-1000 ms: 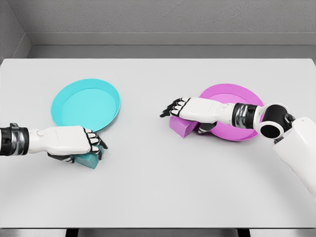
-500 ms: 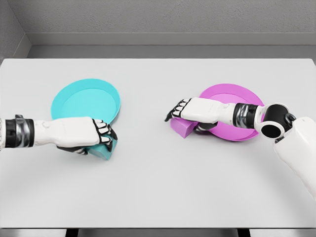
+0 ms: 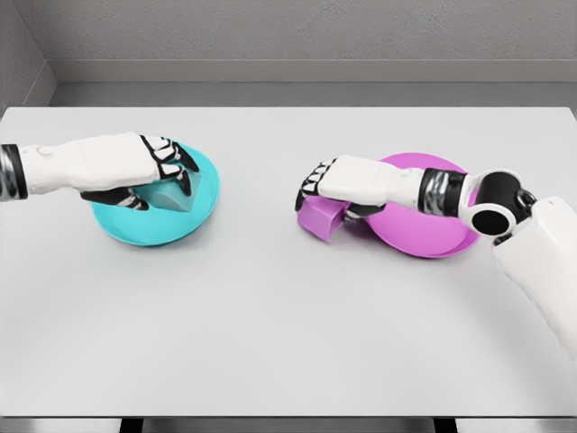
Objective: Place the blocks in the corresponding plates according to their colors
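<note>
Left arm cut off at the picture's left edge, right arm cut off at the lower right corner. Teal block point(image 3: 169, 195) mostly hidden under the left hand point(image 3: 135, 171), only its front and right faces showing; teal plate point(image 3: 153, 225) partly covered by that hand and block. Purple block point(image 3: 318, 217) half hidden beneath the right hand point(image 3: 341, 185), its upper faces out of sight; hard to tell whether resting on the table point(image 3: 288, 325) or lifted clear. Purple plate point(image 3: 424, 230) partly masked by wrist and forearm.

Left fingers point(image 3: 171, 158) curled down tight around the teal block, gripping it over the middle of the teal plate; contact between block and plate impossible to judge. Right fingers point(image 3: 311, 185) bent over the far top edge of the purple block, thumb tucked against its right side, clasping it just beside the left rim of the purple plate, outside it
</note>
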Motion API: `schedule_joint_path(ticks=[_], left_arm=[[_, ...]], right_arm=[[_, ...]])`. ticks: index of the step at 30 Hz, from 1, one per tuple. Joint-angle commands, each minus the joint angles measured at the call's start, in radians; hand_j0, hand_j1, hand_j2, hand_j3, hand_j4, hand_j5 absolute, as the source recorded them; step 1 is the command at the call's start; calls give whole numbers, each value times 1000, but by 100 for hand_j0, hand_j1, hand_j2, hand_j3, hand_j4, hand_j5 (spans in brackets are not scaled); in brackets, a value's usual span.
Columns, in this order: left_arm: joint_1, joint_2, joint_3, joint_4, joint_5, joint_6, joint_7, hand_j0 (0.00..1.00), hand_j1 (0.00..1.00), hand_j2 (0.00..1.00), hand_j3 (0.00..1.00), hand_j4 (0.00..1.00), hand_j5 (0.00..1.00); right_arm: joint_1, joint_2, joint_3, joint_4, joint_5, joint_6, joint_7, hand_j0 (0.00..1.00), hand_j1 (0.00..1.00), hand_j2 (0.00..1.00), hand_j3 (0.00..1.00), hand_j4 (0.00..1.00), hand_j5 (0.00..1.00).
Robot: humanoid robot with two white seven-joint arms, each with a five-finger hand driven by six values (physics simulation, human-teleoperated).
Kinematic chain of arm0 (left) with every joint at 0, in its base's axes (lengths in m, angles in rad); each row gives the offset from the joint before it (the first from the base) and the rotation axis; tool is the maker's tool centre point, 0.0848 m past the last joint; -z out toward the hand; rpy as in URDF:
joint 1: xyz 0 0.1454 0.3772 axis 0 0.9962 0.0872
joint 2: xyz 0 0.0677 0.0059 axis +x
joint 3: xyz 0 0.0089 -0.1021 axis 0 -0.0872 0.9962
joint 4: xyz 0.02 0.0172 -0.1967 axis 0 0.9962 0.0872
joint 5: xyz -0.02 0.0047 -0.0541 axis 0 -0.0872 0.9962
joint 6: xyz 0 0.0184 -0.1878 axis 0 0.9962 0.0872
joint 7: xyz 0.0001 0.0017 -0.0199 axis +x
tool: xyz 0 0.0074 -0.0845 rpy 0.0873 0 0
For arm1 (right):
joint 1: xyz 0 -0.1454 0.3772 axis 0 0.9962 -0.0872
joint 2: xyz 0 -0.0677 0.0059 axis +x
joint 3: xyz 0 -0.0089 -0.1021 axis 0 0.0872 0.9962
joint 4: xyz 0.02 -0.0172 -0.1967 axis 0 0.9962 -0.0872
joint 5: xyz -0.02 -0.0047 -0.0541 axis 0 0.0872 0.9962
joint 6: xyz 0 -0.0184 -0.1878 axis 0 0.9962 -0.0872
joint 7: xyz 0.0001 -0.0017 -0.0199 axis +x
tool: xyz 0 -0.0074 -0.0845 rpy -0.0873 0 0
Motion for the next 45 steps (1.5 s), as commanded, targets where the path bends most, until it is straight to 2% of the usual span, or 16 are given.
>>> schedule_joint_path(ticks=[1, 3, 7, 9, 11, 12, 13, 14, 16, 19, 22, 28, 33, 37, 38, 45], left_arm=[[-3, -21, 28, 111, 5, 3, -5, 37, 37, 37, 37, 37, 37], [-14, -40, 31, 168, 2, 3, -7, 37, 37, 37, 37, 37, 37], [-14, -98, 20, 217, -49, 3, -7, 38, 38, 38, 38, 38, 38], [-15, -115, 20, 263, -73, 3, -7, 39, 39, 39, 39, 39, 39], [-15, -130, 20, 290, -75, 3, -7, 40, 40, 40, 40, 40, 40], [-15, -141, 20, 298, -75, 3, -7, 43, 43, 43, 43, 43, 43], [-14, -149, 20, 307, -75, 3, -7, 47, 47, 47, 47, 47, 47], [-15, -150, 20, 320, -73, 3, -7, 57, 57, 57, 57, 57, 57], [-14, -150, 20, 336, -73, 3, -7, 78, 78, 78, 78, 78, 78], [-14, -150, 22, 341, -73, 3, -7, 100, 100, 100, 100, 100, 100], [-14, -149, 22, 350, -72, 3, -7, 100, 100, 100, 100, 100, 100], [-14, -150, 22, 350, -68, 3, -7, 100, 100, 100, 100, 100, 100], [-18, -143, 25, 349, -56, 3, -7, 100, 100, 100, 100, 100, 100], [9, 20, 20, 422, 203, 3, -7, 100, 100, 100, 100, 100, 100], [34, 32, 22, 435, 205, 3, -7, 100, 100, 100, 100, 100, 100], [40, 38, 25, 488, 206, 3, -7, 100, 100, 100, 100, 100, 100]], right_arm=[[0, 1, -58, 0, -46, 3, -1, 62, 62, 62, 62, 62, 62], [0, -4, -78, 2, -129, 3, -1, 62, 62, 62, 62, 62, 62], [54, -34, -297, 20, -215, 3, -1, 62, 62, 62, 62, 62, 62], [94, -63, -436, 106, -274, 3, -1, 62, 62, 62, 62, 62, 62], [100, -103, -472, 190, -296, 3, -1, 62, 62, 62, 62, 62, 62], [110, -108, -472, 190, -294, 3, -1, 62, 62, 62, 62, 62, 62], [114, -109, -472, 190, -294, 3, -1, 64, 64, 64, 64, 64, 64], [114, -109, -469, 187, -293, 3, -1, 85, 85, 85, 85, 85, 85], [121, -154, -485, 213, -294, 3, -1, 100, 100, 100, 100, 100, 100], [129, -182, -526, 235, -295, 3, -1, 100, 100, 100, 100, 100, 100], [133, -206, -581, 296, -296, 3, -1, 100, 100, 100, 100, 100, 100], [133, -260, -575, 295, -293, 3, -1, 100, 100, 100, 100, 100, 100], [143, -263, -569, 296, -278, 3, -1, 100, 100, 100, 100, 100, 100], [141, -263, -538, 296, -276, 3, -1, 100, 100, 100, 100, 100, 100], [146, -263, -535, 296, -272, 3, -1, 100, 100, 100, 100, 100, 100], [132, -263, -529, 287, -238, 3, -1, 100, 100, 100, 100, 100, 100]])
